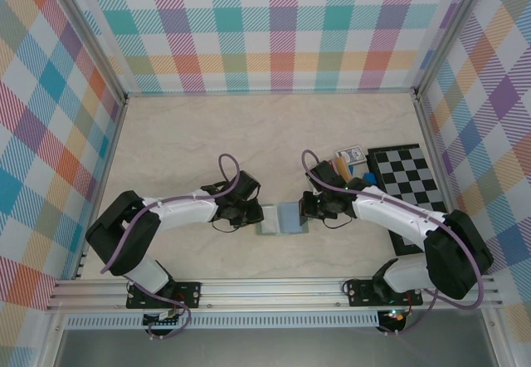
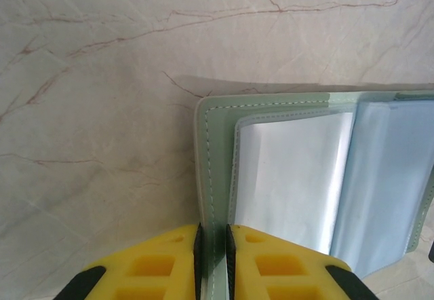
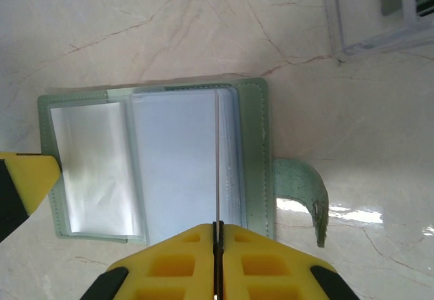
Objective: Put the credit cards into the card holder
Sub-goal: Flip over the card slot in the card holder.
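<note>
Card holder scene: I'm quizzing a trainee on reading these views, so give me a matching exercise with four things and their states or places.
1. card holder
2. left gripper
3. right gripper
4. checkerboard

A. shut on one inner sleeve
B. lying open on the table
C. at the table's right side
D. clamped on the green cover edge

Pairs: 1-B, 2-D, 3-A, 4-C

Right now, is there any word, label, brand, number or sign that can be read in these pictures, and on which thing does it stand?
No text can be read anywhere.
On the card holder: no print on the green cover or the clear sleeves.
On the white-and-blue pack: some print, too small to read.
On the checkerboard: only squares, no letters or numbers.
</note>
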